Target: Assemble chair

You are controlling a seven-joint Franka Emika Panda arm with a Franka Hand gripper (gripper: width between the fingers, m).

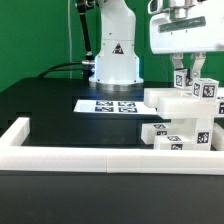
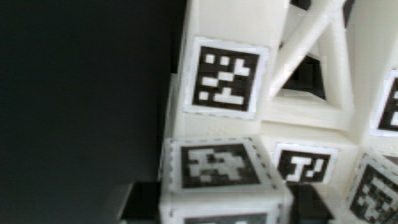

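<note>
Chunky white plastic chair assembly is seen on the black table at the exterior view's right, inside the low white border rail. The gripper is clamped on a small tagged cube. Close tags and struts are given by the wrist view; the fingertips show at the bottom there.

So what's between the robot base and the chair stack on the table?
In the exterior view, the marker board lies flat on the black table, between the robot base and the chair stack.
</note>
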